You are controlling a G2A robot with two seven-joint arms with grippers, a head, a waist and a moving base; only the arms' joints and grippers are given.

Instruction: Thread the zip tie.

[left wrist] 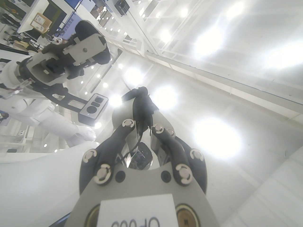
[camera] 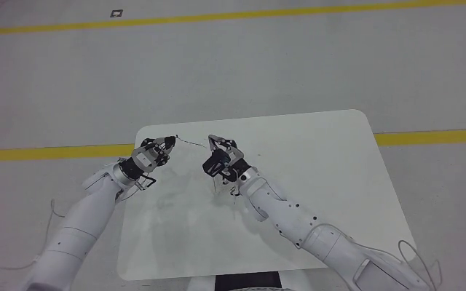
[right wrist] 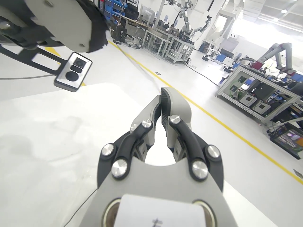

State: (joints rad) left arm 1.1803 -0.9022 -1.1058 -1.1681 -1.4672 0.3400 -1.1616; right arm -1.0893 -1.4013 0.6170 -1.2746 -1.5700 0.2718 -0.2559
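Both grippers hung above far part of white table (camera: 328,189), tips facing each other, a little apart. Left gripper (camera: 172,138) was closed on one end of zip tie (camera: 191,141). Its fingers (left wrist: 151,105) were pressed together on dark strip. Right gripper (right wrist: 161,98) was clamped shut but empty near the other end, ribbed pads (right wrist: 165,109) meeting at tips. Zip tie (right wrist: 142,69) ran thin and dark through air between the two grippers, clear of tabletop.
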